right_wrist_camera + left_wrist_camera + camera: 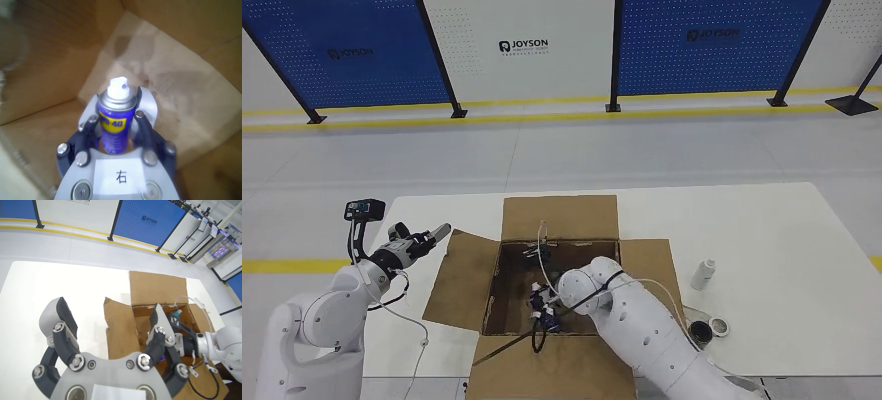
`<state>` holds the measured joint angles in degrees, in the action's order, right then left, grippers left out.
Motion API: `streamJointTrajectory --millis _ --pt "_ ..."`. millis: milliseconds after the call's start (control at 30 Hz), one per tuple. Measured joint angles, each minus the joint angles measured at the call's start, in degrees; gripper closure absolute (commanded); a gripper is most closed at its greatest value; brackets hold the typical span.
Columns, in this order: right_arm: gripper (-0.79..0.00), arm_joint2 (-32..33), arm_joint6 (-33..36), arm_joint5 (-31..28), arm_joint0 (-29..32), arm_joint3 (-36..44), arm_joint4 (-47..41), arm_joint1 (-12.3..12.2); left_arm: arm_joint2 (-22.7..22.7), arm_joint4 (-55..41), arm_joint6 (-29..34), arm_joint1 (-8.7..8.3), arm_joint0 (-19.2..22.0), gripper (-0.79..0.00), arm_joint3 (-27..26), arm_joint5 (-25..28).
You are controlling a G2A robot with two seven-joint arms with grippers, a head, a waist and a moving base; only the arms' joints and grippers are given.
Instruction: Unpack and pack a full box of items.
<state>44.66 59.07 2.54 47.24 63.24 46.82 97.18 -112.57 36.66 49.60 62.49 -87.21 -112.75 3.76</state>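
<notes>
Sitting within right claw (118, 93); spray can (115, 124) (inside box (170, 28))

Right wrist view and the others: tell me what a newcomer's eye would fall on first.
First, the blue and yellow spray can, clamped in the right hand down inside the open cardboard box. Next, the box itself, flaps spread, in the middle of the white table. The left hand hangs open above the table beside the box, holding nothing.
</notes>
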Motion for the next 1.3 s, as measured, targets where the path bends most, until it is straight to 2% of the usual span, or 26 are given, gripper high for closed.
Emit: streamJointTrajectory --millis 233,433,567,767,1000,1100,1300 --pt "0.000 12.1 -2.4 -8.9 11.2 15.5 -6.2 -4.1 0.0 0.0 0.0 0.00 0.0 -0.785 0.0 0.0" --pt "0.000 18.6 -4.7 -14.2 19.0 24.4 -13.2 -6.0 0.0 0.0 0.0 0.00 0.0 -0.785 0.0 0.0" --pt "0.000 19.7 -5.6 -17.7 21.5 26.7 -17.3 -6.6 0.0 0.0 0.0 0.00 0.0 -0.785 0.0 0.0" --pt "0.000 19.7 -6.0 -22.8 22.1 25.8 -24.7 -7.1 0.0 0.0 0.0 0.00 0.0 -0.785 0.0 0.0" --pt "0.000 18.3 -6.8 -24.6 21.2 25.8 -27.8 -7.6 0.0 0.0 0.0 0.00 0.0 -0.785 0.0 0.0" --pt "0.000 18.6 -8.2 -23.6 20.6 27.9 -24.6 -8.0 0.0 0.0 0.0 0.00 0.0 -0.785 0.0 0.0" --pt "0.000 20.9 -15.2 -17.9 24.1 38.2 -9.4 -9.3 0.0 0.0 0.0 0.00 0.0 -0.785 0.0 0.0"
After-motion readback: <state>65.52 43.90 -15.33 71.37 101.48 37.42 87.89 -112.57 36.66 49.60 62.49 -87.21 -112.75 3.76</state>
